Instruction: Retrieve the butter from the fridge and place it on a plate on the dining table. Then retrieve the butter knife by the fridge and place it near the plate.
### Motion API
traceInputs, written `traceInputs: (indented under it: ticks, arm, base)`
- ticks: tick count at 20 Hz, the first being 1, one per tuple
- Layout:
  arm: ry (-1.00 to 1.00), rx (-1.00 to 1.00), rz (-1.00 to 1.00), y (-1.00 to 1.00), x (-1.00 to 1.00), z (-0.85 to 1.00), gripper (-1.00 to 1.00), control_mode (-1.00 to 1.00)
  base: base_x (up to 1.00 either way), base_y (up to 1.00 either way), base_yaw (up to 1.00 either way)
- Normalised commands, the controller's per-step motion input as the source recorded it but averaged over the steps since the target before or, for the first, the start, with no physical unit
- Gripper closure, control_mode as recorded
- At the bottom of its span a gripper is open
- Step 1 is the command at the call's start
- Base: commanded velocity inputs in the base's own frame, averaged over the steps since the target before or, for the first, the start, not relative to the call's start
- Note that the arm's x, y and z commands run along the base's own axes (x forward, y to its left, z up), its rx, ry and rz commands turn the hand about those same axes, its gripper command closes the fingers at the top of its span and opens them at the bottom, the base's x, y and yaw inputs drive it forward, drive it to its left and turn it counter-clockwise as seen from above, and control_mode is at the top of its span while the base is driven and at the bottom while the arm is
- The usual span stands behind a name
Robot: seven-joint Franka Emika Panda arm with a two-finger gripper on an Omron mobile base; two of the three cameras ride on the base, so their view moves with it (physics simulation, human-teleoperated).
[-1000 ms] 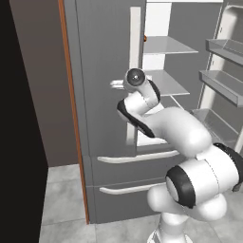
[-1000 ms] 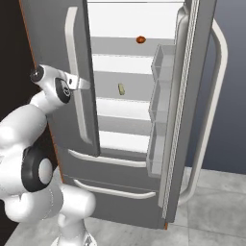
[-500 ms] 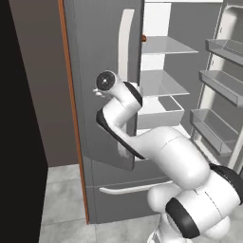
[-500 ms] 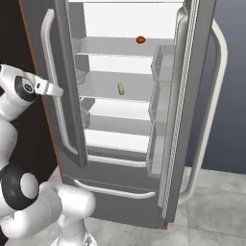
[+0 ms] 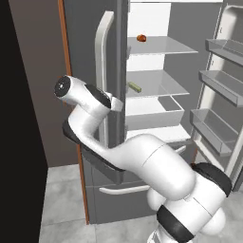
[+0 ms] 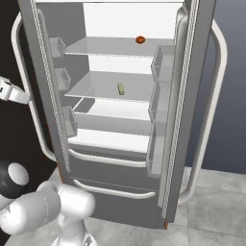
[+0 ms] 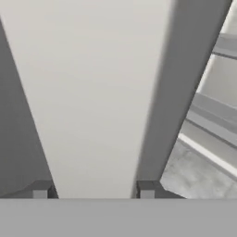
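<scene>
Hand view is showing the gripper (image 7: 95, 190) straddling the white door handle (image 7: 92, 92), fingertips (image 7: 40, 189) standing apart either side without clearly clamping it. The fridge (image 5: 114, 57) is standing open, but the butter (image 5: 135, 87) is sitting untouched on a middle shelf (image 5: 156, 88), well apart from the fingers — so fetching, plating and the knife all remain.

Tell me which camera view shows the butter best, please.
The right base view: the butter lies in the open on the middle glass shelf of the fridge, seen from the front. The left base view shows it beside the door edge. The hand view faces the white handle instead.
</scene>
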Motion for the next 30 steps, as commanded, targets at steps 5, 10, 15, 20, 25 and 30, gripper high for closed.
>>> traceInputs:
  ticks: [5,10,15,20,25,30]
  arm:
    - [0.00,0.00,-0.30,0.91,-0.30,-0.11,1.00,-1.00]
    - [0.00,0.00,-0.24,0.72,-0.22,-0.03,-1.00,-1.00]
    - [0.00,0.00,-0.20,0.69,-0.22,-0.12,-1.00,-1.00]
    - [0.00,0.00,-0.15,0.48,-0.06,-0.03,-1.00,-1.00]
    - [0.01,0.01,-0.06,0.27,0.00,-0.14,-1.00,-1.00]
    - [0.03,0.00,-0.02,0.22,-0.01,-0.26,-1.00,-1.00]
  base:
    - [0.00,0.00,0.00]
    - [0.00,0.00,0.00]
    - [0.00,0.00,0.00]
    - [0.00,0.00,0.00]
    - [0.00,0.00,0.00]
    - [0.00,0.00,0.00]
